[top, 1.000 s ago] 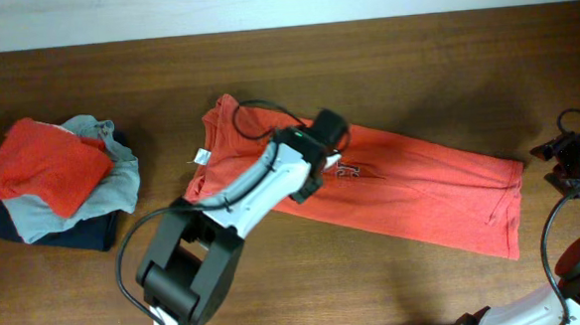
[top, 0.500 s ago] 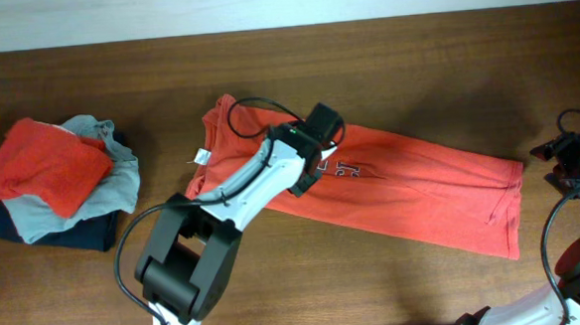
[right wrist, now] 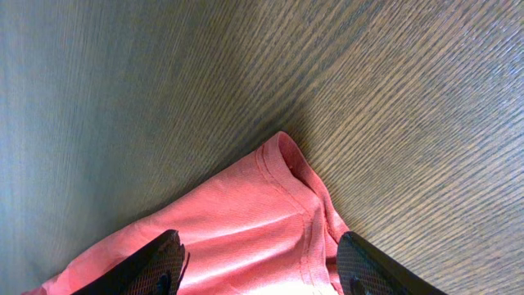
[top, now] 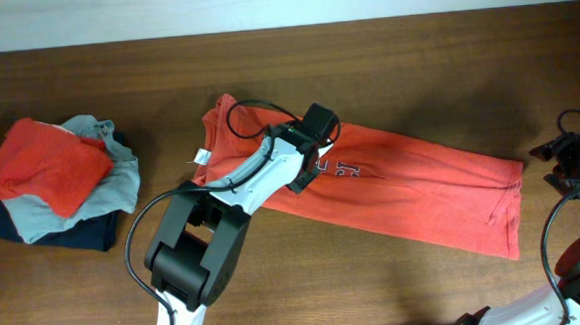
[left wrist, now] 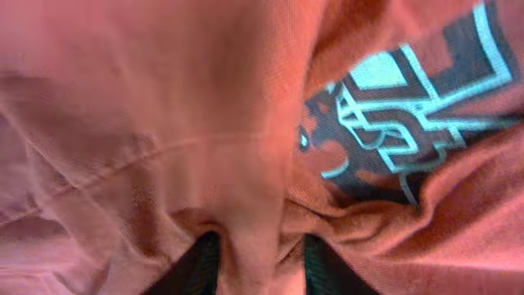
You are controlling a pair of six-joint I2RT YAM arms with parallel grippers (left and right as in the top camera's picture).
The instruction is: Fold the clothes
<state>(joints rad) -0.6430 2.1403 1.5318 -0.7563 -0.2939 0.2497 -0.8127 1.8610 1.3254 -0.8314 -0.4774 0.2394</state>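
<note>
So the left fingers (left wrist: 195, 267) are closing around a raised ridge of the orange-red T-shirt (top: 420, 181), right next to its chest lettering (left wrist: 401, 115). The right fingers (right wrist: 160, 264) are spread wide and grasping nothing, just off the shirt's far hem corner. The shirt's laid out in a long strip on the bench (top: 364, 59). My guess is it's light, floppy and slumps wherever unsupported, so grab hems and corners. The pile of smaller pieces (top: 57, 180) sits well apart, past its collar end.

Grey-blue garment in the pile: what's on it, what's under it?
An orange-red piece lies on the grey-blue garment; a navy piece shows beneath. Anything else underneath is covered.
</note>
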